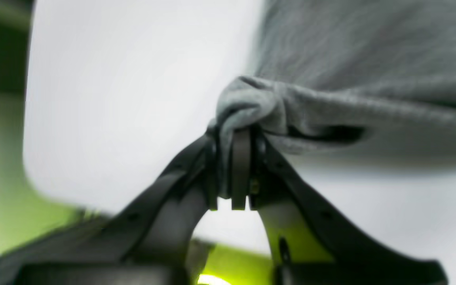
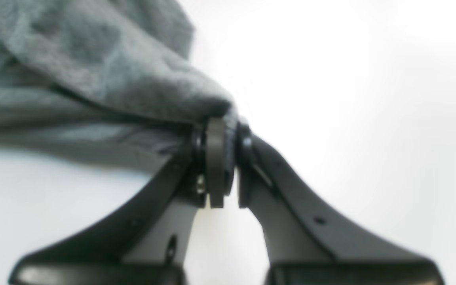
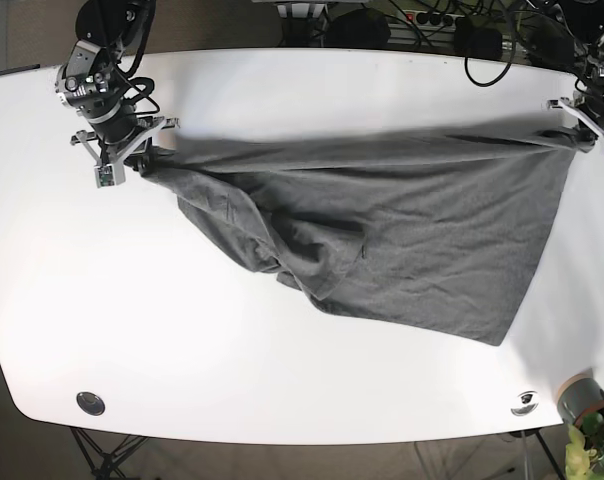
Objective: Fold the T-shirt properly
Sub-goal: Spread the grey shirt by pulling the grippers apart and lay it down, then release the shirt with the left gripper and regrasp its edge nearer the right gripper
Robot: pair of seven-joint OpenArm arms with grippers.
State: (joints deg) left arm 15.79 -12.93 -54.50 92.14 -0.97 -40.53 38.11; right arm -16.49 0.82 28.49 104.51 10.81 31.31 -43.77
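Grey T-shirt (image 3: 382, 230) stretched taut across far tabletop (image 3: 282, 380), rest bunched nearer. Left fingers (image 1: 238, 158) and right fingers (image 2: 216, 158) each clamp bunched corner. Risk: overtension pulls fabric free, small pinches.

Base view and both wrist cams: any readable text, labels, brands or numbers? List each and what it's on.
None readable in any view.
T-shirt: plain grey, no print or tag showing.
Table: bare white, no markings; two small round fittings near the front edge carry no legible text.
Left gripper and right gripper: black, no lettering visible; both wrist views are blurred.
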